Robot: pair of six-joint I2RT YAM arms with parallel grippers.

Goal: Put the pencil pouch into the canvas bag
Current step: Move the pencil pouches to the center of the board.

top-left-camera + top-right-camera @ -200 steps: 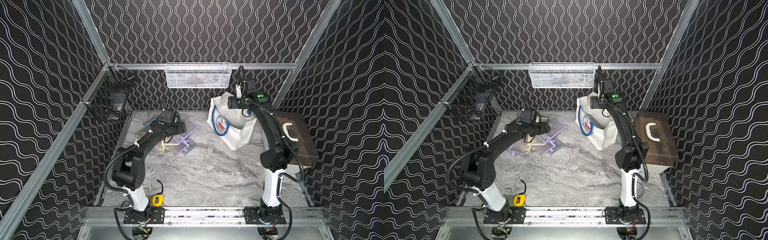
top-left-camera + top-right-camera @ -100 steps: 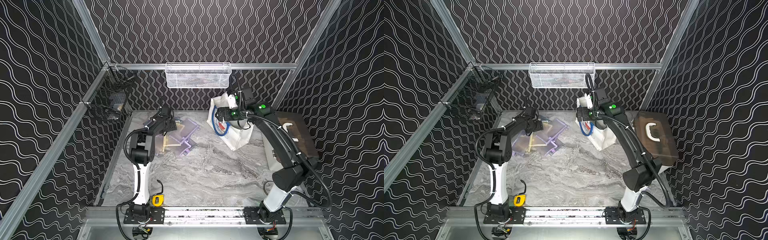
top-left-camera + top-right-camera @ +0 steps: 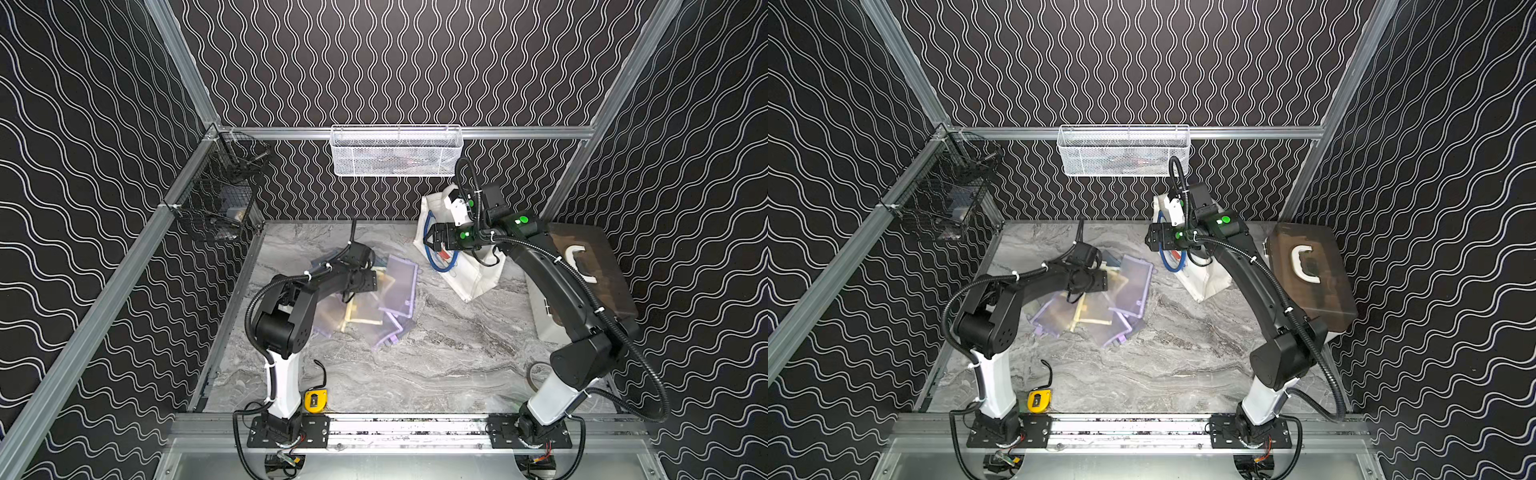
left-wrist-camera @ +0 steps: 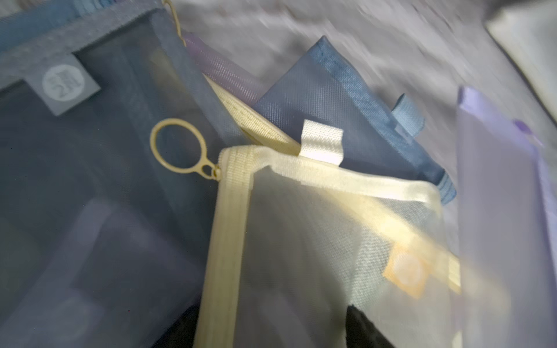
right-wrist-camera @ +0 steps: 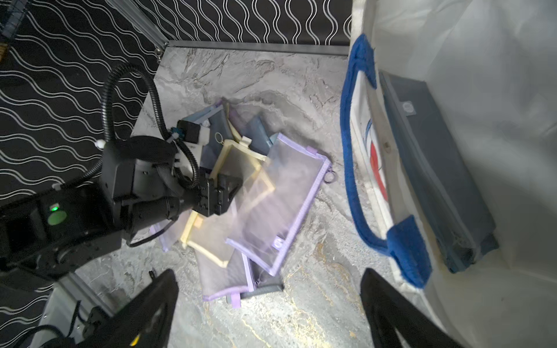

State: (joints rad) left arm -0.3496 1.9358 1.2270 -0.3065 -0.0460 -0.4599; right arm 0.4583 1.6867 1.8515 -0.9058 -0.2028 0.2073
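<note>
Several mesh pencil pouches lie in a pile on the marble table: a purple one (image 3: 401,278), a cream-yellow one (image 4: 331,241) and blue ones (image 4: 90,180). My left gripper (image 4: 271,331) hovers low over the yellow pouch (image 5: 238,162), open, one fingertip on each side of the pouch's zipper edge. The white canvas bag (image 3: 478,278) with blue handles (image 5: 352,180) stands at the back right. A dark blue pouch (image 5: 437,165) lies inside it. My right gripper (image 5: 268,289) hangs open and empty beside the bag's mouth, above bare table.
A white mesh basket (image 3: 395,153) hangs on the back rail and a black wire basket (image 3: 216,199) on the left rail. A brown case with a white handle (image 3: 590,270) sits at the right edge. A yellow tape measure (image 3: 316,401) lies near the front.
My right gripper has come away from above the bag's opening, moving left and toward the front. My left gripper has come down low over the pile.
</note>
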